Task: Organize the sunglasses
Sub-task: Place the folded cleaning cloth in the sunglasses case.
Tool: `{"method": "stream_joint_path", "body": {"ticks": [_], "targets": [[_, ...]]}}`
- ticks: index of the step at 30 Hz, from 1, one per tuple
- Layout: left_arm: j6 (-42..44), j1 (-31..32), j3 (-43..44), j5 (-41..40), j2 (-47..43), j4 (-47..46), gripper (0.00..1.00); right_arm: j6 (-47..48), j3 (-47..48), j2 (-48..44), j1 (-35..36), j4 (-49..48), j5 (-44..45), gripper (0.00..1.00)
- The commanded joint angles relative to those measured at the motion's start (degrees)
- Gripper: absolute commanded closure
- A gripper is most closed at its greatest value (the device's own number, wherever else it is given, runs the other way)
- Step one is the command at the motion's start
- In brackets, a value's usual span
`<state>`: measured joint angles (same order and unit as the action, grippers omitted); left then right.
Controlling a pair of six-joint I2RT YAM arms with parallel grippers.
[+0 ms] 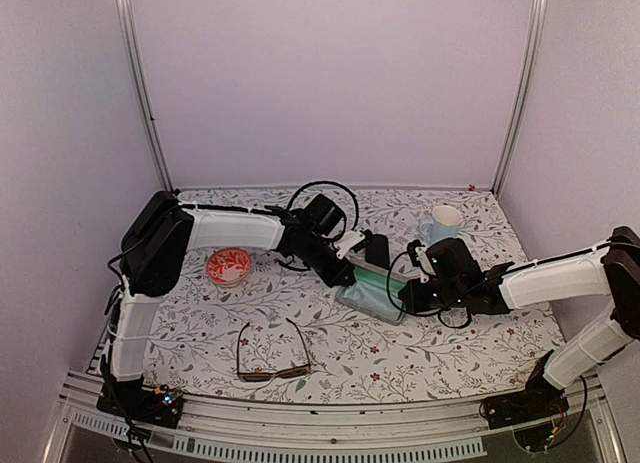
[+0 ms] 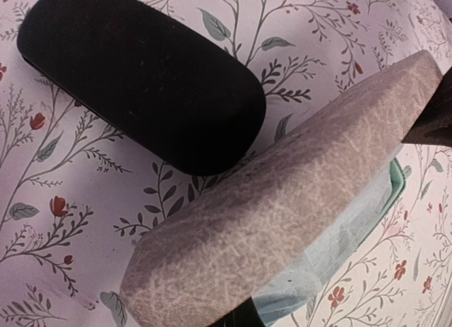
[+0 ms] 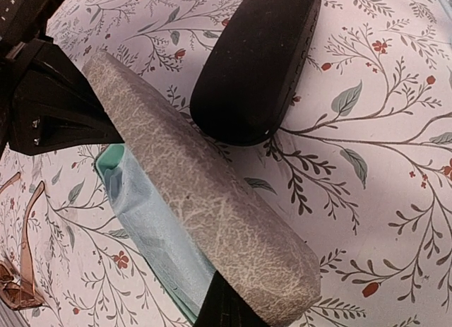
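01 — brown sunglasses (image 1: 272,359): nearest me, flat on the table (image 1: 480,353) by the front edge. The arms are unfolded. They lie well apart from both cases and, by my judgement, are not yet put away.

02 — right gripper (image 1: 408,295): fingers together, tip at the right end of the lid. I see nothing between them.

03 — grey case (image 1: 372,295): mid-table. Its lid (image 3: 205,193) is tilted part-open over a blue-green lining (image 3: 152,235).

04 — left gripper (image 1: 350,265): fingers together as well, set against the left end of the lid.

05 — red bowl (image 1: 229,266): inside the bend of the left arm, apart from the cases.

06 — black case (image 2: 141,87): closed, just behind the grey case.

07 — mug (image 1: 440,224): farthest back, on the right.

Risks, as I judge them:
- The lid rests on closed fingertips rather than in a firm clamp. A slip could let it drop shut.
- A push from either end could skid the grey case into the black case.
- Both wrists crowd one small case, so a careless move could knock them together.
- Lining bunched at the rim may jam the lid.
- The brown sunglasses, unfolded, may not fit a case as they lie.

Hard to make out:
- The pink-red pair shows in no view, and the lid hides the case's inside, so I cannot tell if it is there.
- I cannot tell whether either tip nips the lid's edge.
- Each wrist view crops its own fingers.
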<state>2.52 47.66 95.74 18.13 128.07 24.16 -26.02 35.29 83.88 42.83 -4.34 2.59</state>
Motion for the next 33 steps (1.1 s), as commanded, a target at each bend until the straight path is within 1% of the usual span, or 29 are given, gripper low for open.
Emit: {"method": "stream_joint_path", "body": {"ticks": [1,8,14,22,33], "targets": [[-0.3,-0.7,1.2,-0.5,0.9,0.0,1.00,0.5,0.9,0.2,-0.4,-1.6,0.9,1.00],[-0.4,0.0,0.7,-1.4,0.6,-0.3,1.00,0.5,0.3,0.3,-0.3,-2.1,0.6,0.99],[-0.6,0.4,0.3,-1.9,0.3,-0.3,1.00,0.3,0.0,-0.2,-0.1,-2.0,0.3,0.94],[-0.9,1.0,0.1,-2.9,-0.2,-0.6,0.91,0.0,-0.1,-1.1,0.5,-1.1,0.9,0.88],[-2.0,1.6,-1.9,-4.2,-2.8,-2.7,0.78,-0.9,0.0,-2.1,2.8,-0.8,0.9,0.86]]}}
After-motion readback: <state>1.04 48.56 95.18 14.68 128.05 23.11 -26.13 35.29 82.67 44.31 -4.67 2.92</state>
